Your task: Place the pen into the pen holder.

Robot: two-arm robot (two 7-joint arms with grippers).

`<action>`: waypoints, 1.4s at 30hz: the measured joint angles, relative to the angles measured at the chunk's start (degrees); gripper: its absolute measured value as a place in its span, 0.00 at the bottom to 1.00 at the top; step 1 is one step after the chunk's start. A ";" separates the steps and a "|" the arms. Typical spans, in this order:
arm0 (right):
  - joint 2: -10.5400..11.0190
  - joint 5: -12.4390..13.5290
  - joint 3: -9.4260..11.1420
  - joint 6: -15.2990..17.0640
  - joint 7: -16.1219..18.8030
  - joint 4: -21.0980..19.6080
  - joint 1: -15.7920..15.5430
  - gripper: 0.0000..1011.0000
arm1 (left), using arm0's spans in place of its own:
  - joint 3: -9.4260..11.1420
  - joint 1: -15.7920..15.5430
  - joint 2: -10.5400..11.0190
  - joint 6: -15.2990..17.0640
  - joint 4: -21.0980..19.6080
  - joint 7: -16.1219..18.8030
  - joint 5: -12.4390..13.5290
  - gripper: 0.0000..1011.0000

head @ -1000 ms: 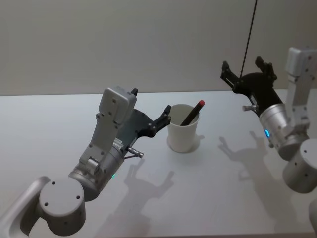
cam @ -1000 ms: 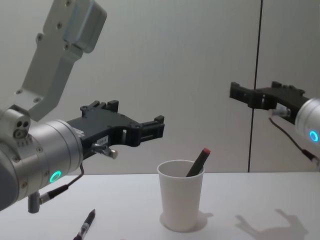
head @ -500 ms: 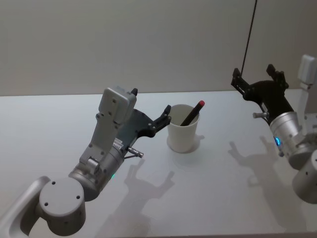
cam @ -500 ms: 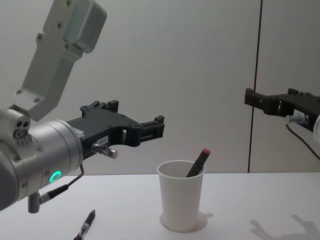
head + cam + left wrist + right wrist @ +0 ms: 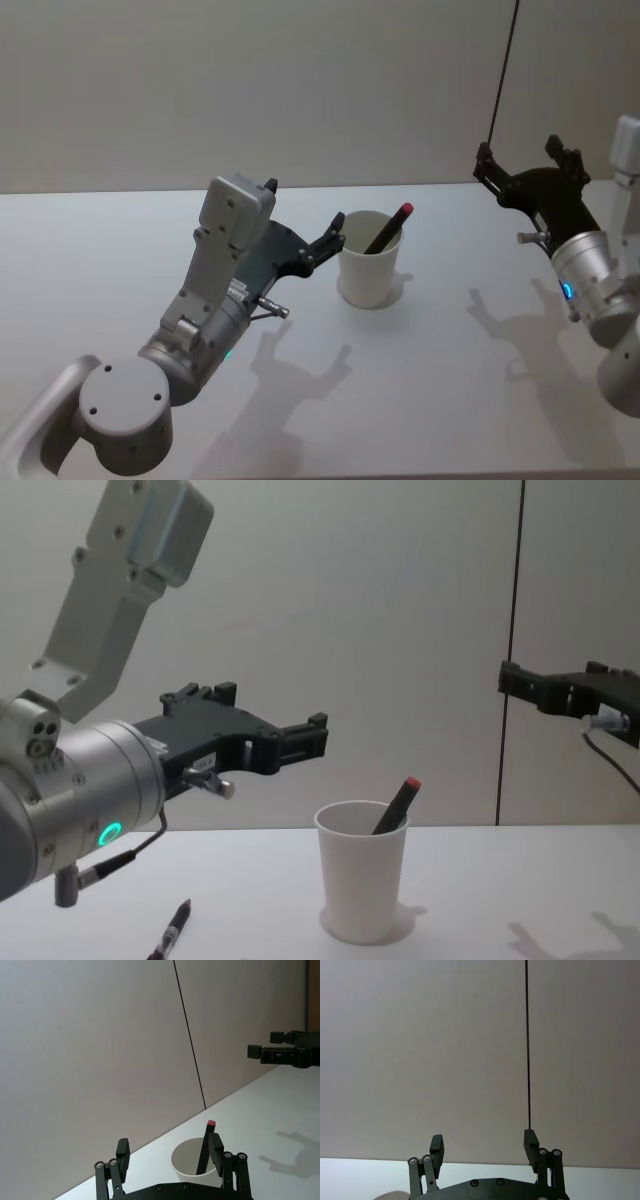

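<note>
Beyond left claw (image 5: 169, 1145), pen (image 5: 390, 228) in pen holder (image 5: 368, 275)

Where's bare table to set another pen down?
Free: the table between the pen holder and the right gripper, and the near strip in front of the holder. Crowded: the holder's left, where the left gripper hovers and a loose pen lies.

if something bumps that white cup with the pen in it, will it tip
Probably easily: the cup looks like thin paper, tall, narrowing toward its base. The pen leans against one side of the rim, likely biasing it that way.
</note>
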 joint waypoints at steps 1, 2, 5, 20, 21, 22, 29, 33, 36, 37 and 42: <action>0.01 0.01 0.00 0.01 -0.01 -0.03 -0.03 0.99 | -0.03 0.00 0.00 0.15 0.00 -0.01 -0.03 0.99; 0.04 0.02 0.02 0.04 -0.03 -0.10 -0.08 0.99 | -0.05 -0.01 -0.01 0.40 0.00 -0.02 -0.10 0.99; 0.08 0.04 0.04 0.11 -0.06 -0.21 -0.19 0.99 | -0.24 -0.07 -0.03 1.64 -0.06 -0.09 -0.57 0.99; 0.16 0.13 0.12 0.24 -0.16 -0.50 -0.42 0.99 | -1.53 -1.04 -0.53 10.04 0.94 -0.35 -4.89 0.99; 0.17 0.13 0.12 0.25 -0.17 -0.50 -0.43 0.99 | -1.74 -1.23 -0.65 11.04 1.29 -0.35 -5.54 0.99; 0.17 0.13 0.12 0.25 -0.17 -0.50 -0.43 0.99 | -1.81 -1.32 -0.70 11.48 1.55 -0.33 -5.81 0.99; 0.21 0.13 0.12 0.29 -0.18 -0.55 -0.47 0.99 | -2.63 -2.24 -1.19 14.99 3.60 0.17 -8.01 0.99; 0.21 0.13 0.12 0.29 -0.18 -0.57 -0.49 0.99 | -3.11 -2.85 -1.45 16.75 5.02 0.33 -8.98 0.99; 0.21 0.12 0.12 0.29 -0.18 -0.58 -0.51 0.99 | -3.49 -3.39 -1.64 17.97 6.29 0.35 -9.55 0.99; 0.21 0.12 0.12 0.29 -0.18 -0.59 -0.51 0.99 | -3.66 -3.67 -1.73 18.51 6.91 0.35 -9.77 0.99; 0.21 0.12 0.11 0.29 -0.17 -0.61 -0.51 0.99 | -4.12 -4.55 -2.00 20.09 8.94 0.17 -10.18 0.99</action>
